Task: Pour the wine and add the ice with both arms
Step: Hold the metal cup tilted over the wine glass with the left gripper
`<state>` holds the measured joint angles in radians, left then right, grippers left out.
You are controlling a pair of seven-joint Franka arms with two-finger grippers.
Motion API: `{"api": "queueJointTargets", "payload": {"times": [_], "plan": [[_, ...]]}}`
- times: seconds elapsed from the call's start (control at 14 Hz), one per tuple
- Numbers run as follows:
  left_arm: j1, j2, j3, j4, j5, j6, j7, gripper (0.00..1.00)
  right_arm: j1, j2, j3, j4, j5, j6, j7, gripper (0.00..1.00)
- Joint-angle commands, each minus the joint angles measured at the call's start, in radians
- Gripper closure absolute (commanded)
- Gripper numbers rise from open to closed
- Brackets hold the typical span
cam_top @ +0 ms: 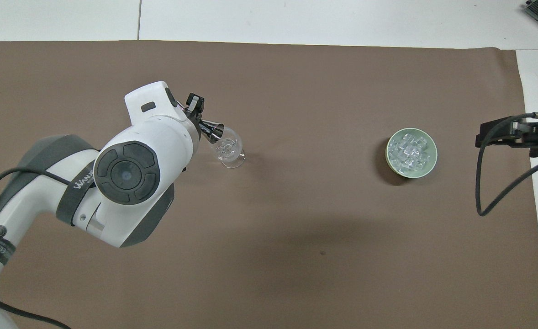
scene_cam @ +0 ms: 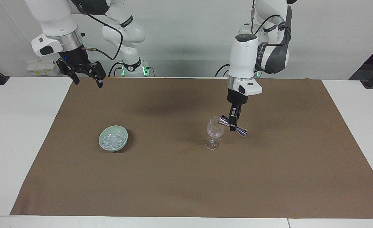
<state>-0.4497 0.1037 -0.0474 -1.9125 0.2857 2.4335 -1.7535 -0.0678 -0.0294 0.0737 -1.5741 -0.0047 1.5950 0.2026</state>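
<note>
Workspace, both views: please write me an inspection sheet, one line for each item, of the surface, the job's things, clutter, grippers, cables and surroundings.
Surface: brown mat laid flat on a white table.
Job's things: ice heaped in a green bowl toward the right arm's end; stemmed glass upright toward the left arm's end; metal jigger tilted, its mouth at the glass rim.
Clutter: nothing seen.
Grippers: left gripper shut on the jigger beside the glass; right gripper open, raised over the mat's edge, waiting.
Cables: black cable hangs from the right arm's wrist, clear of the bowl.
Surroundings: white wall; green lights at the arm bases.
</note>
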Motion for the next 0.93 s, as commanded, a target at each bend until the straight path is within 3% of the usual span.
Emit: {"api": "queueJointTargets", "payload": {"times": [0.0, 0.86], "plan": [[-0.026, 0.004, 0.017, 0.029, 0.036, -0.039, -0.006, 1.0, -0.009, -0.001, 0.005, 0.002, 0.023, -0.01, 0.004, 0.0], [-0.041, 0.004, 0.017, 0.05, 0.082, -0.1, -0.006, 1.0, -0.009, -0.001, 0.005, 0.002, 0.023, -0.01, 0.004, 0.0]]}}
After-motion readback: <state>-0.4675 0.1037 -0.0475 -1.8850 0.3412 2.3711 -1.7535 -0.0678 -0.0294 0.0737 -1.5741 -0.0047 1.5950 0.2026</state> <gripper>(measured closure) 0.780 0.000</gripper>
